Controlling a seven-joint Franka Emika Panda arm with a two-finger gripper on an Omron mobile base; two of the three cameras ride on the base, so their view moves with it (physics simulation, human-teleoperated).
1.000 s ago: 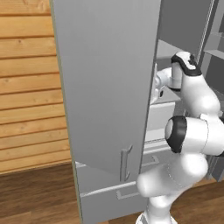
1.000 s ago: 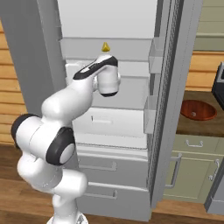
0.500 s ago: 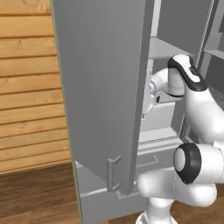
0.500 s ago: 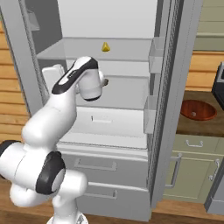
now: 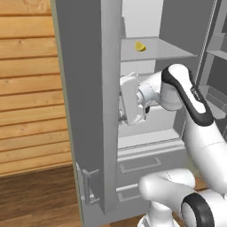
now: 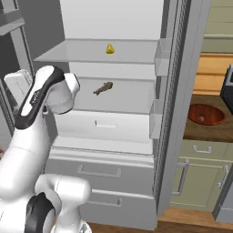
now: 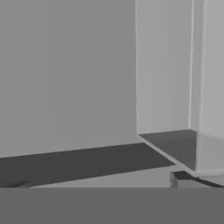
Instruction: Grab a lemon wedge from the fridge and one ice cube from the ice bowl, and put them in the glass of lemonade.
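Hand [image 5: 120,106] spread wide and empty, facing the open fridge [image 6: 136,136] door; lemon wedge [image 5: 140,46] lies above it (one shelf [image 6: 82,53] up), off to its right.

Fridge [image 6: 109,136]: grey steel, pale interior. Lemon wedge [image 6: 109,48]: yellow. Sink [image 6: 206,114]: glossy reddish-brown. Wall planks [image 5: 26,88]: light wood, horizontal. Floor [image 5: 35,195]: dark brown wood.
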